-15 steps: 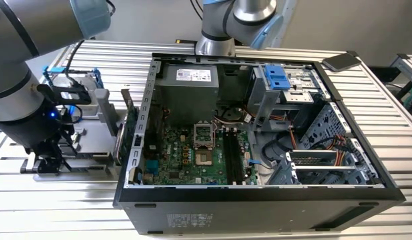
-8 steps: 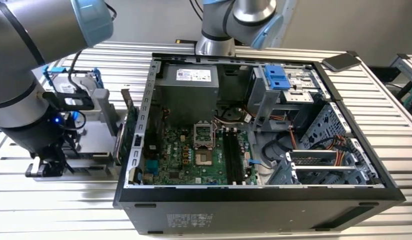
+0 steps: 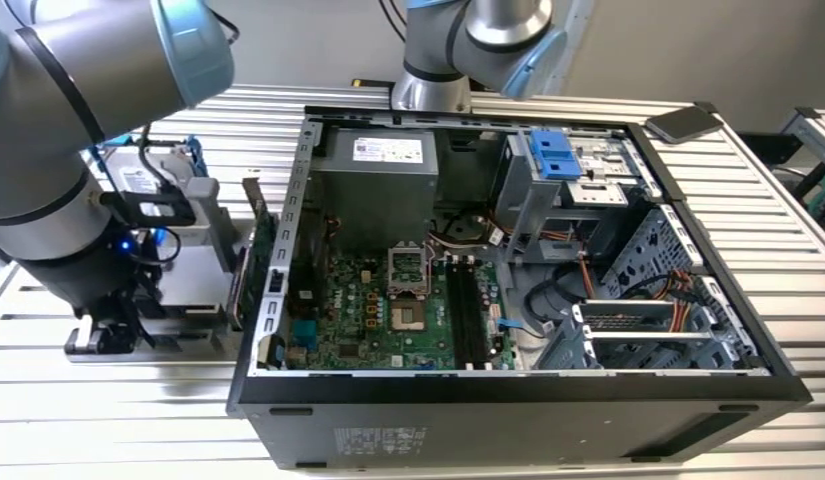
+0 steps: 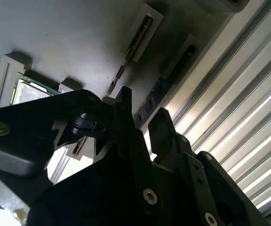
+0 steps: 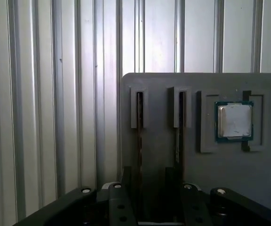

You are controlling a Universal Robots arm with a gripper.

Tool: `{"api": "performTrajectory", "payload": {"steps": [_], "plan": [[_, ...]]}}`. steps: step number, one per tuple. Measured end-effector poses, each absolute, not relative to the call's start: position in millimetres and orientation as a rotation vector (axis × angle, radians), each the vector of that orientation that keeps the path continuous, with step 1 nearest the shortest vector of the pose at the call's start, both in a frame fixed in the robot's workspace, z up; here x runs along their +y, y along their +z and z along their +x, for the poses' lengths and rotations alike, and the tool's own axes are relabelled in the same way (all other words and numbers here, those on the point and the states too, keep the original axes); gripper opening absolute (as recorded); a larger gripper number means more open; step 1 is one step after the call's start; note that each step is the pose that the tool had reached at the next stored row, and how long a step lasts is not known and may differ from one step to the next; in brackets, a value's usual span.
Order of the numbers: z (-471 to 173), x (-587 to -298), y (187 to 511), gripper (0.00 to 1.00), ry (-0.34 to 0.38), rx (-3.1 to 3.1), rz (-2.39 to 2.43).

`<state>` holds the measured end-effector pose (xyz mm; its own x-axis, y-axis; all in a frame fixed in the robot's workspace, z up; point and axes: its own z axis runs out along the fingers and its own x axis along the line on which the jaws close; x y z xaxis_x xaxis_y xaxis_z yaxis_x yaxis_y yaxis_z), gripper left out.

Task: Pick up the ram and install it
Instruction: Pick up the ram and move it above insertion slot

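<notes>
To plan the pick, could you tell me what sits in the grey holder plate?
Two ram sticks stand edge-on in slots of the plate; a processor chip lies in its square recess. The tool covers the sticks' ends nearest it.

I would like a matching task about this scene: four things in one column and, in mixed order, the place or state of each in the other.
1. ram
2. processor chip
3. blue bracket
4. gripper

a. inside the computer case
b. flat in a square recess of the grey holder
c. open, over the grey holder
d. on edge in a narrow slot of the grey holder

Pairs: 1-d, 2-b, 3-a, 4-c.
</notes>
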<state>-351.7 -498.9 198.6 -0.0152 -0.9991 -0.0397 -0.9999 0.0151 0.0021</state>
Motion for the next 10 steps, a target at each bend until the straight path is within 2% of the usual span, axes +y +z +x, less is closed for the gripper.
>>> {"api": "performTrajectory", "payload": {"steps": [10], "plan": [[-351.8, -501.1, 189.2, 1.00, 0.046, 2.219, -2.185]]}}
